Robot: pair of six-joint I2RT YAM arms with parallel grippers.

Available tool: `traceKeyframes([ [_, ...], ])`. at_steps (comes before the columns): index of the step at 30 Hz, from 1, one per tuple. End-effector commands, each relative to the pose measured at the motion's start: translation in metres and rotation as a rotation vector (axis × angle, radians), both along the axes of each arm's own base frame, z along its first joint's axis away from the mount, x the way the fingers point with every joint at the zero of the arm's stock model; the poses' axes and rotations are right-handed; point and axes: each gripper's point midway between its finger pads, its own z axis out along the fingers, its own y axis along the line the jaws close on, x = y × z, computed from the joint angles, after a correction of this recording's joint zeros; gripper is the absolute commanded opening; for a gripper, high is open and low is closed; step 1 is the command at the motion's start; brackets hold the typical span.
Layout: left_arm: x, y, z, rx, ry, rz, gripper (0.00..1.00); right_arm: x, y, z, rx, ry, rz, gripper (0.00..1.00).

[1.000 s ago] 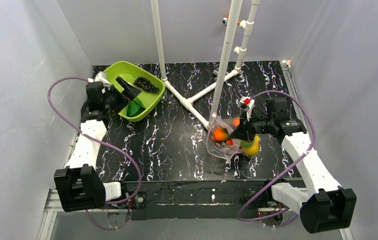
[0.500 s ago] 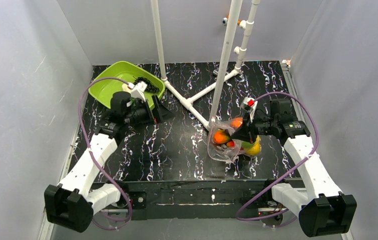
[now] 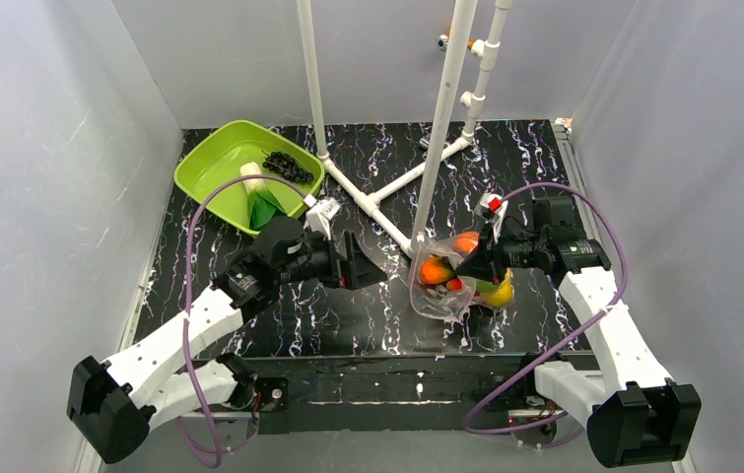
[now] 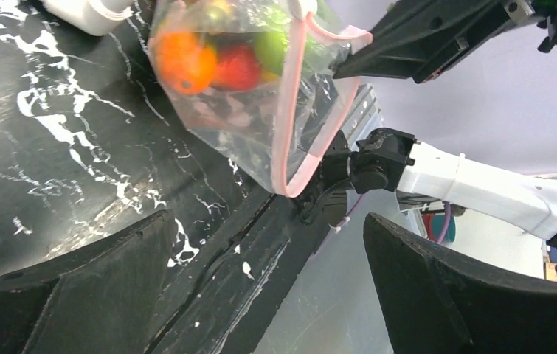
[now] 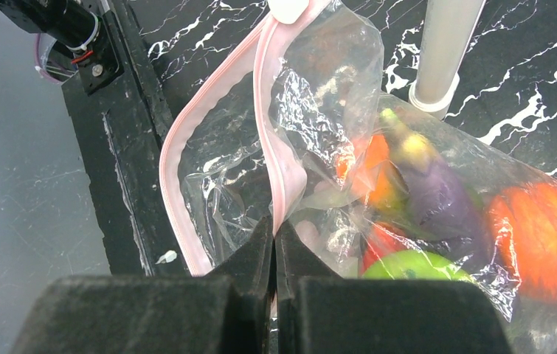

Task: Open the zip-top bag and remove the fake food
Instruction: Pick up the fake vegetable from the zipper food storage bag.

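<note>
Bag: a clear crinkly bag [image 3: 439, 288] stands on the right half of the black marbled tabletop [image 3: 348, 310], just in front of the foot of a white pipe post [image 3: 439, 128].

Right claw: the right claw [image 5: 274, 227] is pressed together on the bag's pink zip strip [image 5: 278, 158], pinching one lip of the mouth and holding it up off the tabletop.

Bag mouth: the other lip curves away from the pinched one, so the mouth gapes toward the near edge of the tabletop.

Bag relative to right claw: the body of the bag hangs below and beyond the fingertips, on the side toward the post.

Inside the bag: an orange [image 5: 548, 228], a purple eggplant [image 5: 437, 198], a green apple [image 5: 408, 267] and a small red piece [image 5: 380, 240] are bunched at the bottom; a yellow lemon [image 3: 499, 294] shows under the right claw from above.

Left claw: the left claw [image 3: 366, 267] is spread wide and grips nothing, over the middle of the tabletop.

Bag relative to left claw: the bag sits to the claw's right, apart from it, with the open fingers facing it; the wrist view frames the bag between them.

Tray: a lime-green tray [image 3: 200, 166] at the far left corner holds dark grapes [image 3: 287, 165] and a leafy vegetable [image 3: 261, 202], well apart from both claws.
</note>
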Motion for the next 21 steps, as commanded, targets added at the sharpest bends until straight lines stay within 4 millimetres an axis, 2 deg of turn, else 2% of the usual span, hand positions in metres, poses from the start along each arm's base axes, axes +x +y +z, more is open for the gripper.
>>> traceKeyframes([
  [1, -0.003, -0.024, 0.016, -0.047, -0.065, -0.017, 1.00, -0.003, 0.001, 0.005, 0.021, -0.028, 0.021, 0.01],
  [8, -0.017, -0.058, 0.017, -0.061, -0.095, -0.062, 0.99, -0.003, 0.001, 0.005, 0.019, -0.031, 0.022, 0.01],
  [14, -0.029, -0.087, 0.030, -0.061, -0.152, -0.106, 1.00, -0.004, 0.002, 0.005, 0.025, -0.030, 0.028, 0.01],
  [16, -0.030, -0.100, 0.034, -0.052, -0.178, -0.085, 0.89, -0.005, 0.003, 0.006, 0.032, -0.029, 0.033, 0.01],
  [19, -0.014, -0.124, 0.017, -0.018, -0.143, 0.023, 0.79, -0.005, 0.003, 0.007, 0.037, -0.024, 0.033, 0.01],
  [21, -0.003, -0.140, 0.010, -0.012, -0.117, 0.060, 0.68, -0.005, 0.003, 0.007, 0.039, -0.025, 0.033, 0.01],
])
